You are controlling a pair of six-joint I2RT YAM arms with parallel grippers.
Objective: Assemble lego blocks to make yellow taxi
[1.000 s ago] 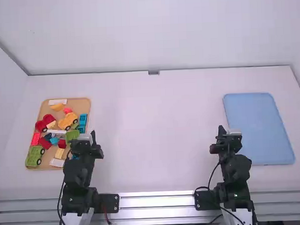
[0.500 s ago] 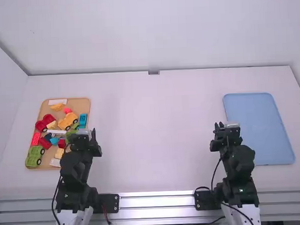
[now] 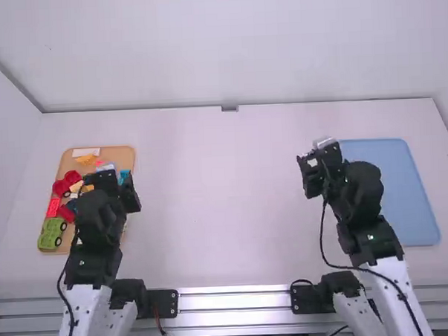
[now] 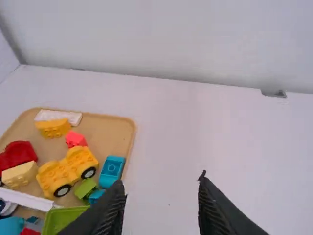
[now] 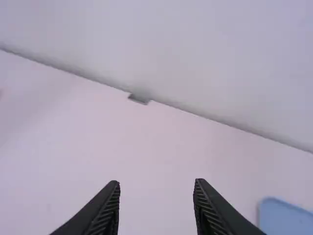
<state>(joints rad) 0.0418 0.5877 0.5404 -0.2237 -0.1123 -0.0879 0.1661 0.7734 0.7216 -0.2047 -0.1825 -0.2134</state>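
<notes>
My left gripper [image 3: 110, 171] is over the right part of the tan tray [image 3: 122, 154] in the high view. In its wrist view the left gripper [image 4: 161, 181] stands open, nothing between its fingers. That view shows a yellow wheeled base [image 4: 67, 172], a yellow curved brick [image 4: 53, 128], a pale yellow brick [image 4: 19, 175] and a white plate [image 4: 58, 116] lying loose in the tray. My right gripper [image 3: 321, 150] hangs above the table just left of the blue tray. Seen from its own wrist, the right gripper [image 5: 156, 183] is open and holds nothing.
Red, blue and green blocks share the tan tray, among them a green wheeled base [image 3: 51, 233] at its near left corner. A flat blue tray [image 3: 396, 183] lies at the table's right side, partly under the right arm. A wall runs along the far edge.
Both grippers have moved away from the camera and up; the left one now covers more of the tan tray, and the right one has shifted slightly left. The blocks seem unmoved.
</notes>
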